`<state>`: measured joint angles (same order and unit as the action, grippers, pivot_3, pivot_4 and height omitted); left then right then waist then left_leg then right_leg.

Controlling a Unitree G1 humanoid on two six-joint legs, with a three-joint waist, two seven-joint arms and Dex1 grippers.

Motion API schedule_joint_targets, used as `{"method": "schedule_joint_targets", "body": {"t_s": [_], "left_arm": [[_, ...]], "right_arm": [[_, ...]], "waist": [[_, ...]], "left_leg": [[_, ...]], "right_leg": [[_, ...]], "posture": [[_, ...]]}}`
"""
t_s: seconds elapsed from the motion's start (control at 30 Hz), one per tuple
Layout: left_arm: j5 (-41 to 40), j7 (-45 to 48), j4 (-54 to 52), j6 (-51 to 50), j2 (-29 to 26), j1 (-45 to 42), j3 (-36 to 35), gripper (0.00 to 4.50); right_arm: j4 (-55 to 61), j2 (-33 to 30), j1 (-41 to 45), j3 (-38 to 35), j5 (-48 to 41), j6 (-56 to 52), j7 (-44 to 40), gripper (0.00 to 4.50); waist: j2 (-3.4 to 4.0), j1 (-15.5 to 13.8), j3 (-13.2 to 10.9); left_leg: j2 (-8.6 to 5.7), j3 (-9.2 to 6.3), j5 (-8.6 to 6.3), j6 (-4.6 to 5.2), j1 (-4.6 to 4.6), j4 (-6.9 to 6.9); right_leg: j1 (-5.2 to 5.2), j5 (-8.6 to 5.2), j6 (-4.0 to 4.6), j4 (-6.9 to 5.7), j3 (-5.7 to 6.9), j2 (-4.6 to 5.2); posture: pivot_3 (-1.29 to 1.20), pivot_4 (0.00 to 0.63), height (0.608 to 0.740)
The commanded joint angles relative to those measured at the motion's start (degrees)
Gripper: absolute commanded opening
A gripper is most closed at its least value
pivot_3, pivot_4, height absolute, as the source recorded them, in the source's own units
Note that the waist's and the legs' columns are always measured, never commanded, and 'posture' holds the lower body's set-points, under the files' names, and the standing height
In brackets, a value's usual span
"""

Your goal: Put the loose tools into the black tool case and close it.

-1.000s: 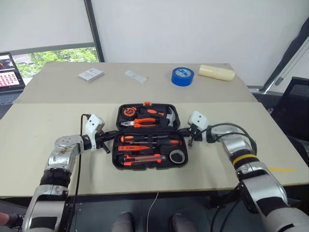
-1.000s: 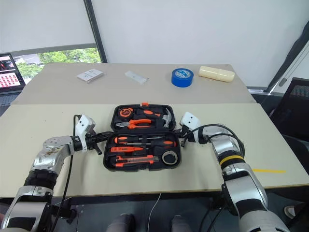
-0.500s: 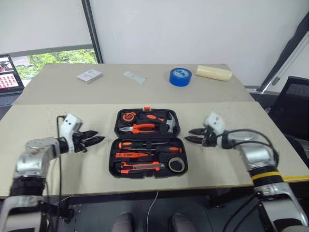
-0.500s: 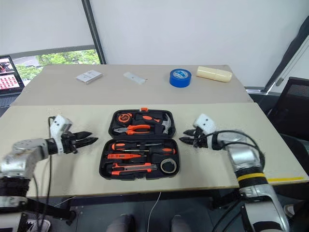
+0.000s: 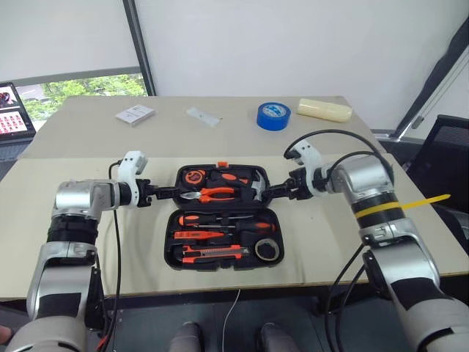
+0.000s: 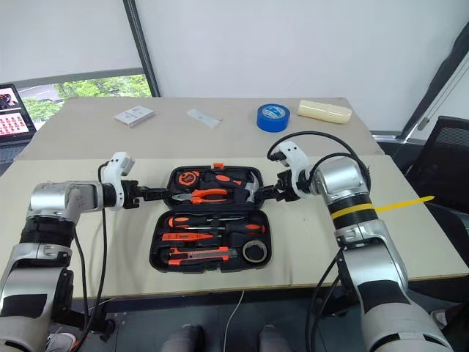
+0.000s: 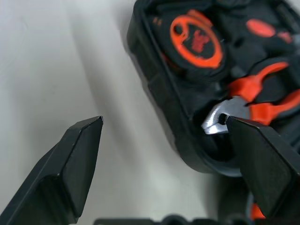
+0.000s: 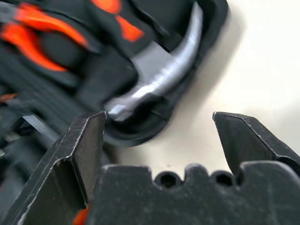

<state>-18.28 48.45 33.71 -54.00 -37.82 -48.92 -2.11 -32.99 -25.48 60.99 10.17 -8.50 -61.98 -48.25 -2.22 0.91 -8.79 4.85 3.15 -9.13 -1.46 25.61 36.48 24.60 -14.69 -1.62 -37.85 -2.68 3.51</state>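
The black tool case (image 5: 223, 207) lies open flat at the table's middle. Its near half holds two black-and-orange screwdrivers (image 5: 220, 218), a slim orange screwdriver (image 5: 196, 235), the utility knife (image 5: 212, 253) and the small dark tape ring (image 5: 269, 250). Pliers (image 5: 212, 193), a hammer (image 8: 159, 70) and an orange tape measure (image 7: 194, 40) sit in the far half. My left gripper (image 5: 167, 193) is open at the far half's left end, one finger over the pliers' tip, the other over bare table. My right gripper (image 8: 159, 115) is open at the right end, by the hammer head.
On the far table stand a blue tape roll (image 5: 275, 116), a cream cylinder (image 5: 325, 110), a white box (image 5: 137, 114) and a small white piece (image 5: 203, 114). A laptop (image 5: 11, 110) sits at the far left. A black chair (image 5: 448, 147) stands off the right edge.
Both grippers went from shut to open. They left the case's near half, swung outward, then came in at the two ends of the far half.
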Motion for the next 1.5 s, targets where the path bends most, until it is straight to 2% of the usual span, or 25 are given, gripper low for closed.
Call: {"method": "schedule_joint_targets", "body": {"t_s": [0.03, 0.07, 0.13, 0.23, 0.3, 0.33, 0.37, 0.5, 0.57, 0.6, 0.73, 0.87, 0.93, 1.07, 1.17, 1.23, 1.27, 1.3, 1.33, 1.37, 1.5], "left_arm": [[0.9, 0.3, 0.7, 0.3, 0.1, -2.4, 0.8, 4.50], [1.1, 0.2, 1.1, 0.5, 0.4, -2.6, 1.0, 4.50], [1.4, 0.1, 1.7, 0.7, 0.8, -2.8, 1.3, 4.50], [1.5, -0.1, 2.8, 1.7, 1.8, -3.1, 0.8, 3.81], [1.2, -0.2, 3.5, 2.0, 2.5, -3.2, 0.3, 2.98], [1.0, 0.0, 3.8, 2.3, 2.8, -3.1, 0.1, 2.80], [0.7, 0.1, 4.1, 3.2, 3.2, -3.1, -0.5, 2.32], [-1.3, 1.0, 4.3, 6.4, 4.4, -1.9, -3.5, 0.98], [-2.7, 2.0, 2.8, 8.1, 4.7, -0.3, -5.4, 0.21], [-3.4, 3.1, 0.8, 11.8, 5.0, 1.5, -6.7, 0.08], [-5.3, 4.9, -6.8, 27.4, 6.7, 8.3, -11.8, 0.08], [-4.8, 6.0, -14.2, 44.0, 8.7, 16.8, -14.7, 0.08], [-4.2, 7.1, -16.7, 48.8, 8.6, 21.0, -14.3, 0.08], [-2.2, 4.4, -20.6, 58.0, 8.6, 28.2, -15.3, 0.08], [2.2, 6.5, -23.3, 67.5, 6.8, 38.0, -13.7, 0.08], [1.3, 7.7, -23.9, 68.9, 6.5, 42.3, -13.6, 0.75], [1.4, 7.7, -23.6, 70.1, 6.3, 43.5, -13.5, 1.02], [1.7, 7.7, -23.1, 71.3, 5.9, 44.9, -13.3, 1.47], [2.2, 7.3, -22.3, 72.9, 5.6, 45.8, -13.3, 1.73], [2.4, 6.6, -21.5, 73.7, 5.4, 46.6, -13.7, 2.32], [2.0, 2.9, -19.7, 71.8, 4.5, 48.0, -15.4, 3.85]], "right_arm": [[-5.1, 0.6, 3.8, -0.7, 0.9, 2.6, 1.4, 4.25], [-6.2, 0.8, 3.9, 0.2, 1.4, 3.2, 1.2, 4.25], [-7.7, 1.1, 4.0, 0.7, 1.8, 3.6, 1.2, 3.74], [-10.3, 2.2, 4.5, -0.4, 1.9, 4.5, 2.5, 2.87], [-12.1, 2.9, 4.8, -1.0, 2.2, 5.5, 3.6, 2.10], [-12.8, 3.1, 4.8, -1.3, 2.3, 5.9, 4.1, 1.95], [-13.5, 3.3, 4.9, -1.6, 2.3, 6.2, 4.5, 1.48], [-12.0, 3.4, 3.5, -4.5, 1.3, 9.8, 5.8, 0.18], [-7.3, 3.7, 1.3, -7.5, -1.0, 14.3, 5.2, 0.00], [-2.6, 3.4, -1.1, -8.6, -2.2, 18.4, 3.7, 0.00], [13.4, 1.4, -11.4, -9.2, -3.3, 32.3, -0.5, 0.00], [23.9, -1.1, -22.1, -8.8, 0.7, 51.2, 1.1, 0.00], [26.2, -2.1, -26.3, -8.9, 2.5, 59.7, 2.0, 0.00], [26.7, -5.6, -35.1, -8.5, 7.9, 78.3, 3.7, 0.00], [25.2, -9.5, -43.3, -7.5, 15.3, 96.2, 7.7, 0.00], [22.8, -10.8, -46.5, -7.0, 18.3, 103.8, 10.2, 0.00], [21.6, -11.2, -47.4, -6.7, 18.5, 105.7, 10.9, 0.00], [20.2, -11.5, -48.3, -6.4, 19.1, 107.7, 11.9, 0.38], [19.1, -11.8, -49.1, -5.7, 18.9, 108.2, 11.6, 0.78], [18.2, -12.2, -49.7, -5.5, 19.8, 109.5, 12.6, 1.14], [18.7, -13.7, -52.5, -7.2, 20.3, 109.6, 15.3, 2.47]], "waist": [[0.00, 0.0, 0.0], [0.00, 0.0, 0.0], [0.00, 0.0, 0.0], [0.00, 0.0, 0.0], [0.00, 0.0, 0.0], [0.00, 0.0, 0.0], [0.00, 0.0, 0.0], [0.00, -0.1, 0.0], [0.00, -0.1, 0.0], [0.00, 0.0, 0.0], [0.05, 0.0, -0.1], [0.08, -0.1, -0.1], [0.08, -0.1, -0.1], [0.08, -0.2, -0.1], [0.09, -0.1, -0.1], [0.11, 0.0, -0.1], [0.11, 0.0, -0.1], [0.10, 0.0, -0.1], [0.09, -0.1, -0.1], [0.08, -0.2, -0.1], [0.05, -0.2, -0.1]], "left_leg": [[-0.01, 0.01, 0.00, 0.00, 0.04, -0.01], [-0.01, 0.01, 0.00, 0.00, 0.07, -0.02], [-0.01, 0.00, 0.00, 0.00, 0.10, -0.02], [-0.01, 0.00, 0.00, 0.00, 0.09, -0.01], [-0.01, -0.01, 0.00, 0.00, 0.05, 0.01], [-0.01, -0.01, 0.00, 0.00, 0.04, 0.02], [-0.01, -0.02, 0.00, 0.00, 0.00, 0.03], [-0.02, -0.07, 0.01, -0.01, -0.14, 0.12], [-0.03, -0.10, 0.04, -0.04, -0.15, 0.17], [-0.03, -0.13, 0.07, -0.03, -0.16, 0.18], [-0.03, -0.17, 0.10, -0.05, -0.04, 0.19], [-0.03, -0.16, 0.07, -0.08, 0.34, 0.09], [-0.04, -0.15, 0.08, -0.08, 0.65, 0.09], [-0.04, -0.12, 0.07, -0.08, 0.67, 0.08], [-0.04, -0.09, 0.07, -0.08, 0.56, 0.09], [-0.04, -0.02, 0.05, -0.08, 0.31, -0.02], [-0.04, 0.09, 0.05, -0.08, -0.09, -0.18], [-0.04, 0.13, 0.05, -0.09, -0.45, -0.26], [-0.02, 0.15, 0.04, -0.10, -0.58, -0.26], [-0.01, 0.17, 0.05, -0.10, -0.61, -0.25], [-0.02, 0.21, 0.14, -0.11, -0.68, -0.16]], "right_leg": [[0.03, 0.00, 0.00, 0.00, 0.00, 0.00], [0.08, 0.00, 0.00, -0.01, 0.00, 0.00], [0.10, 0.00, 0.00, -0.01, 0.00, 0.00], [0.10, 0.00, 0.00, -0.05, 0.00, 0.00], [0.09, 0.00, 0.00, -0.12, 0.00, 0.00], [0.08, 0.00, 0.00, -0.13, 0.00, 0.00], [0.03, 0.00, 0.00, -0.13, 0.00, 0.00], [-0.22, 0.00, 0.00, -0.12, 0.02, 0.00], [-0.27, 0.02, -0.01, -0.15, 0.02, 0.00], [-0.29, 0.03, -0.01, -0.14, 0.02, -0.01], [-0.20, 0.04, -0.02, -0.14, 0.01, -0.02], [0.10, 0.02, -0.06, 0.05, 0.01, -0.01], [0.45, 0.02, -0.06, -0.01, -0.03, -0.01], [0.47, 0.02, -0.06, 0.03, -0.05, -0.01], [0.38, 0.02, -0.05, 0.05, -0.08, -0.01], [0.20, 0.01, -0.06, 0.16, -0.16, -0.01], [-0.12, 0.00, -0.06, 0.27, -0.24, 0.00], [-0.45, -0.02, -0.07, 0.33, -0.25, 0.00], [-0.55, -0.08, -0.06, 0.35, -0.25, 0.01], [-0.56, -0.19, -0.14, 0.36, -0.25, 0.01], [-0.60, -0.27, 0.05, 0.32, -0.41, 0.02]], "posture": [[0.00, 0.150, 0.740], [0.00, 0.150, 0.740], [0.00, 0.150, 0.740], [0.00, 0.150, 0.740], [0.00, 0.150, 0.740], [0.00, 0.150, 0.740], [0.00, 0.150, 0.740], [0.00, 0.150, 0.740], [0.00, 0.150, 0.740], [0.00, 0.150, 0.740], [0.00, 0.150, 0.740], [0.00, 0.150, 0.740], [0.00, 0.150, 0.740], [0.00, 0.150, 0.740], [0.00, 0.150, 0.740], [0.00, 0.150, 0.740], [0.00, 0.150, 0.740], [0.00, 0.150, 0.740], [0.00, 0.150, 0.740], [0.00, 0.150, 0.740], [0.00, 0.150, 0.740]]}}
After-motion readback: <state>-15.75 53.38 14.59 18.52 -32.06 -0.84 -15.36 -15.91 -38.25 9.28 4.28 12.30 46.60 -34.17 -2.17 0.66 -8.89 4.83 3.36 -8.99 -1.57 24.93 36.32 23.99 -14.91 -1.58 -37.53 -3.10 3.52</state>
